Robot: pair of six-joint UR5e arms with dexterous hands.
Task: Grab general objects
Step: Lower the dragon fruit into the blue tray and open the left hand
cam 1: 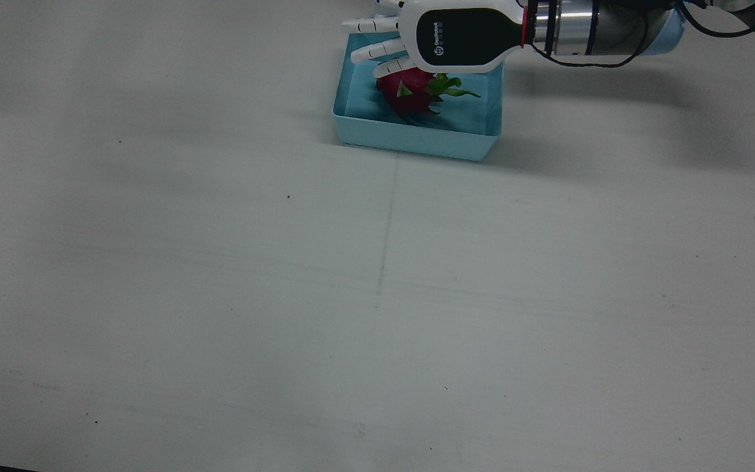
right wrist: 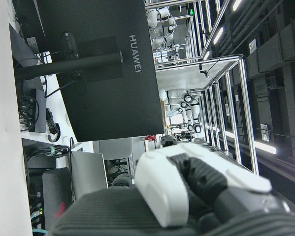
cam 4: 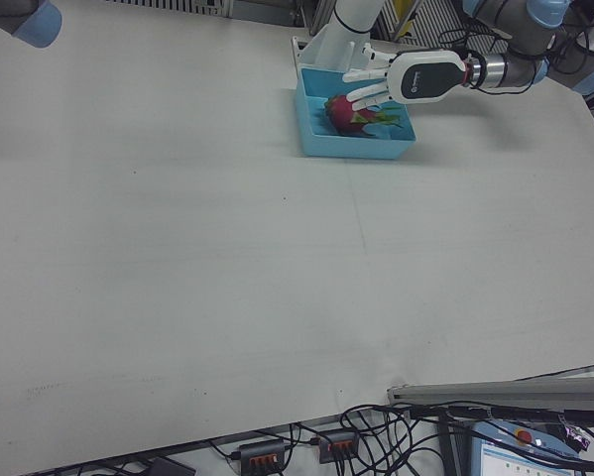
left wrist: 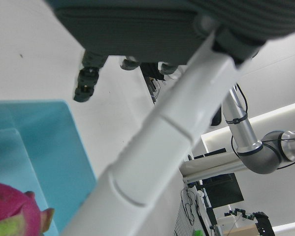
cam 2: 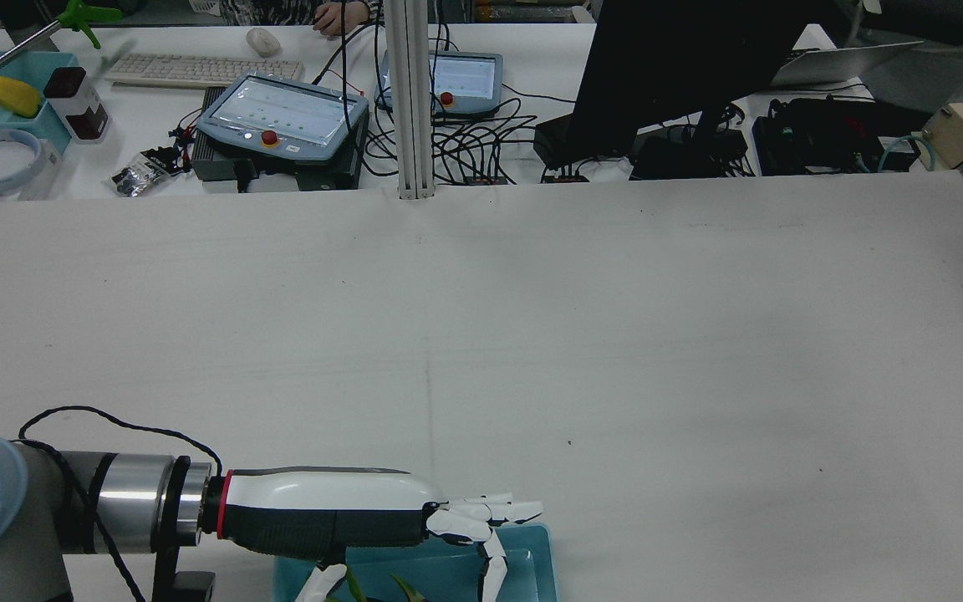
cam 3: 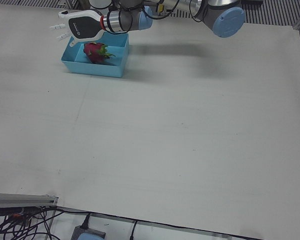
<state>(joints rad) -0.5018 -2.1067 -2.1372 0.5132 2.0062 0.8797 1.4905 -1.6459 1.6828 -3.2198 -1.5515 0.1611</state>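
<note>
A red dragon fruit (cam 1: 410, 92) with green leaf tips lies in a light blue bin (cam 1: 417, 141) at the table's robot-side edge. My left hand (cam 1: 417, 36) hovers just above the fruit, palm down, fingers spread and extended; it is open and holds nothing. The same shows in the left-front view, with the hand (cam 3: 77, 27) over the fruit (cam 3: 94, 51), and in the right-front view, hand (cam 4: 406, 77) over fruit (cam 4: 344, 112). The left hand view shows the fruit (left wrist: 12, 211) below a finger. My right hand (right wrist: 186, 196) shows only in its own view, away from the table; its state is unclear.
The white table (cam 1: 377, 275) stretches wide in front of the bin. In the rear view a metal post (cam 2: 409, 100), teach pendants (cam 2: 281, 121), a keyboard (cam 2: 197, 68) and a black monitor (cam 2: 674, 75) stand on the desk beyond the table.
</note>
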